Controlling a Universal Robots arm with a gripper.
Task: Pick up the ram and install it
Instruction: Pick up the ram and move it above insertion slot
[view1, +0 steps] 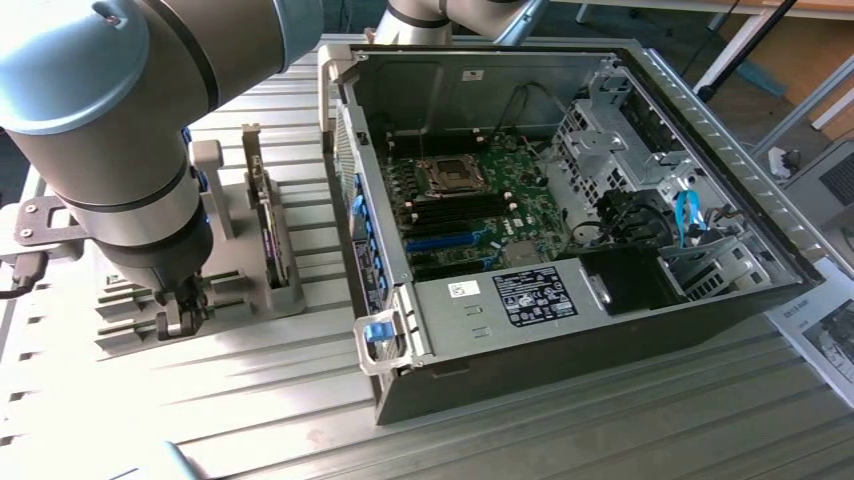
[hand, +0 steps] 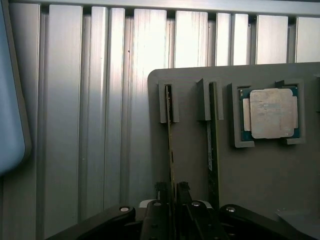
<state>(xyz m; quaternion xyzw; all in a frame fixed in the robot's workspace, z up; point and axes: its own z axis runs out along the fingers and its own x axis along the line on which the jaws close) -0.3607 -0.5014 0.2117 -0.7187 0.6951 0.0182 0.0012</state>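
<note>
hovering low over the grey holder (hand: 260, 175) at the exterior view's lower left, your gripper (hand: 171, 194) straddles one end of the ram (hand: 170, 150). the ram stands on edge in its slot and is the stick farther from the silver processor chip (hand: 270, 112), with its twin (hand: 213, 150) parked between them. the fingers (hand: 161, 195) sit part-way apart, one beside each flat face of the board, and appear to have hold of nothing yet. what matters for you: the ram's long axis runs straight away from the fingers, in line with the gap between them, so the jaws would close across its thin width. the open computer case (view1: 721, 150), its motherboard (view1: 467, 190) exposed, sits well apart toward the exterior view's right.
</note>
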